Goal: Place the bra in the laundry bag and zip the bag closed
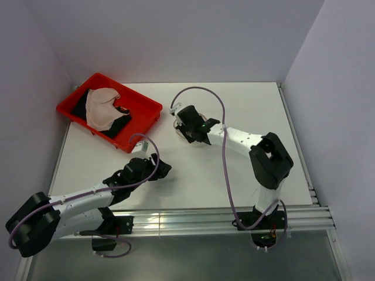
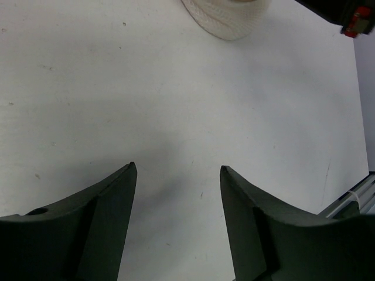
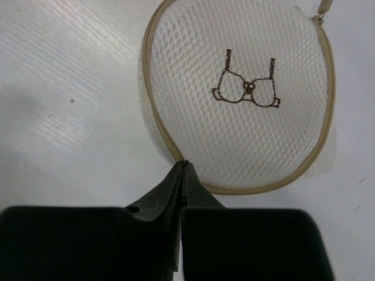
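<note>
The laundry bag [image 3: 243, 93] lies flat on the white table, a round white mesh bag with a tan zip rim and a small bra outline on its face. My right gripper [image 3: 185, 163] is shut, its fingertips meeting right at the bag's near rim; whether any rim is pinched between them cannot be told. From above, the right gripper [image 1: 187, 126] hides most of the bag. The bra [image 1: 102, 108], pale pink, lies in the red tray [image 1: 149, 110] at the back left. My left gripper [image 2: 177, 167] hovers open over bare table, empty, at some distance from the bag's edge [image 2: 225, 20].
The red tray also holds a black cloth [image 1: 120, 124] under the bra. Grey walls close in the table on the left, back and right. The left gripper [image 1: 159, 170] sits just in front of the tray's near corner.
</note>
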